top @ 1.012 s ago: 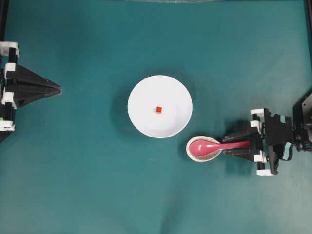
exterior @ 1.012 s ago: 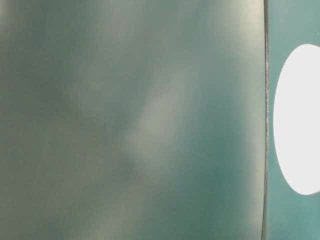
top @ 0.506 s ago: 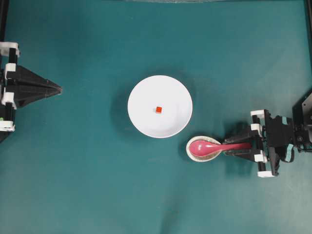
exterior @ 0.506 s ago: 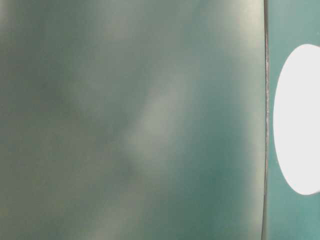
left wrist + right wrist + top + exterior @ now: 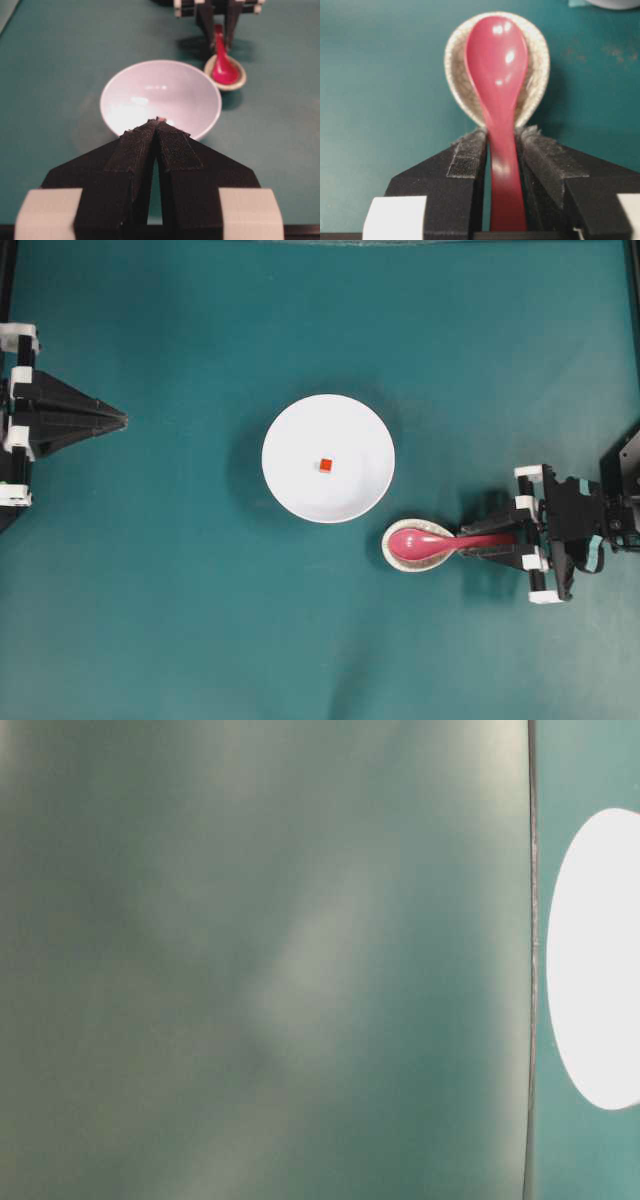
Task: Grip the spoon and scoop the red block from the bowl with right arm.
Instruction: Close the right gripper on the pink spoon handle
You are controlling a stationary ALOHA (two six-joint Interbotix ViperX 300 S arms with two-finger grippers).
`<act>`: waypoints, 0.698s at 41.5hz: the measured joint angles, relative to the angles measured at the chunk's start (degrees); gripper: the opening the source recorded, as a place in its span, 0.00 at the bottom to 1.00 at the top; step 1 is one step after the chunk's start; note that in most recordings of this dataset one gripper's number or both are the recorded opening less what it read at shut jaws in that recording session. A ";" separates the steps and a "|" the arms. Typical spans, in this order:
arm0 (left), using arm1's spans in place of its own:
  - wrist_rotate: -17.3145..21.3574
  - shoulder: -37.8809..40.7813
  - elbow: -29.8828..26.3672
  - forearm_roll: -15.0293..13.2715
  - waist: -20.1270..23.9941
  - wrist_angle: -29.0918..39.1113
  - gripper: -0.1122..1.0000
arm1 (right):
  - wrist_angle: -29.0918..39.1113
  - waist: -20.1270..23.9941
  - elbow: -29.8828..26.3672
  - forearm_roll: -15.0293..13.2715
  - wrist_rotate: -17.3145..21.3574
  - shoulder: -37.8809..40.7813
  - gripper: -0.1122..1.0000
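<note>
The pink spoon (image 5: 420, 542) lies with its scoop in a small speckled oval rest (image 5: 400, 558), its handle pointing right. My right gripper (image 5: 475, 540) straddles that handle. In the right wrist view the spoon (image 5: 496, 60) runs between the fingers of the gripper (image 5: 502, 137); the right pad touches it and a thin sliver of gap shows on the left. The tiny red block (image 5: 326, 464) sits in the middle of the white bowl (image 5: 275, 440). My left gripper (image 5: 122, 421) rests far left, shut and empty, pointing at the bowl (image 5: 115, 85).
The speckled rest (image 5: 457, 75) stands just right of and below the bowl, on the teal tabletop. The table-level view is mostly a blurred teal-grey surface with the bowl (image 5: 600, 960) at its right edge.
The right gripper's fingers have drawn in around the spoon's handle. Spoon, bowl, block and left arm have not moved.
</note>
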 measured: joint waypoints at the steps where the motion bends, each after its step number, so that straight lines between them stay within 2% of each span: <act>1: 0.00 0.00 0.00 0.00 0.00 0.00 0.10 | 0.00 0.00 0.09 0.00 -0.09 0.00 0.38; 13: 0.00 0.00 0.00 0.00 0.26 0.00 0.10 | 0.00 0.00 0.18 0.00 -0.35 0.00 0.33; 29: 0.00 0.00 0.00 0.00 0.44 0.79 0.10 | 0.62 0.00 0.26 0.00 -1.23 -3.34 0.33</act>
